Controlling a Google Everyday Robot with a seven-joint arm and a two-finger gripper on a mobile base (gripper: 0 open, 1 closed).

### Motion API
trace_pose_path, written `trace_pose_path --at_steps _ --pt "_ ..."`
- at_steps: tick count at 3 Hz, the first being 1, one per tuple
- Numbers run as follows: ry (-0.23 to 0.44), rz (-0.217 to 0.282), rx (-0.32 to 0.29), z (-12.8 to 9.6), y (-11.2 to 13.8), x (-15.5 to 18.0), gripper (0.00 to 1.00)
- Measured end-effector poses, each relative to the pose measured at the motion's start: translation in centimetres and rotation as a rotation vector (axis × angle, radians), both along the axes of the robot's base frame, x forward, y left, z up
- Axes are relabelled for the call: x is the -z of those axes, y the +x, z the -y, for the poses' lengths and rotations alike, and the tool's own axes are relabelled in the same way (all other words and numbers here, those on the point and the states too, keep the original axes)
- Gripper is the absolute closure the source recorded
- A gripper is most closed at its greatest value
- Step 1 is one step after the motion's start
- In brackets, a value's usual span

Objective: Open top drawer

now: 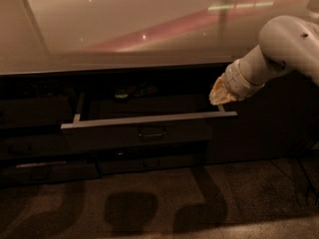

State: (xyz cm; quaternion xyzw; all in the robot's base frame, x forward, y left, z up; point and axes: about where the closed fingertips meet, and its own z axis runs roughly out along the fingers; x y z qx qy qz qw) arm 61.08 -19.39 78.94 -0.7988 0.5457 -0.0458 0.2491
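the gripper [219,96] sits toward 3 o'clock in the view, just above the right end of the top drawer [124,133]; how far it is open cannot be told. the drawer stands pulled out, at 8 o'clock from it, below the countertop [124,34].

White arm [281,46], tan hand [220,95] above drawer [149,119]

Shot from a single camera, placed in front of the top drawer [144,128] and well above it. Faces the drawer front almost squarely, tilted downward. Stands at middling range: takes in the counter [124,29] above the drawer and the floor [149,208] below it. Catches the gripper [221,94] just above the drawer's right front corner, with the arm [279,49] entering from right of the drawer.
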Motion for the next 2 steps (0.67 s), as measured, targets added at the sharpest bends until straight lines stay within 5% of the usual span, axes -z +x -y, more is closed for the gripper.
trace_pose_path --at_steps 1,2 --pt "-0.001 0.003 0.0 -0.03 -0.04 -0.23 1.0" --pt "0.083 -0.029 -0.034 0.25 0.2 0.5 1.0"
